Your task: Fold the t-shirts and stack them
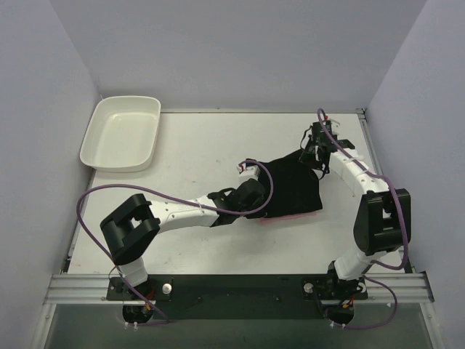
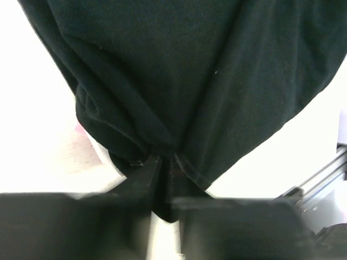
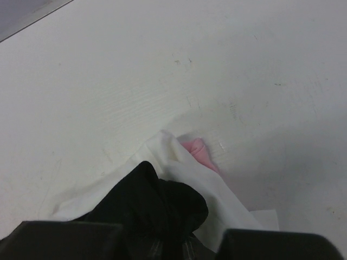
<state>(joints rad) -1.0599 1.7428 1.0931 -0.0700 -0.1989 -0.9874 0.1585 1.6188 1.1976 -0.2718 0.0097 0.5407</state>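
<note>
The black t-shirt point(image 1: 290, 183) hangs stretched between my two grippers over the middle-right of the table. My left gripper point(image 1: 249, 196) is shut on its near-left edge; in the left wrist view the black cloth point(image 2: 195, 81) is pinched between the closed jaws. My right gripper point(image 1: 314, 153) is shut on its far-right corner, a bunch of black cloth point(image 3: 157, 206) in the jaws. Beneath lie the white shirt point(image 3: 222, 200) and the pink shirt point(image 3: 198, 153); a pink edge point(image 1: 290, 218) shows under the black one.
A white plastic tray point(image 1: 122, 132) stands at the table's far left corner. Grey walls close in both sides and the back. The metal rail point(image 1: 240, 287) with the arm bases runs along the near edge.
</note>
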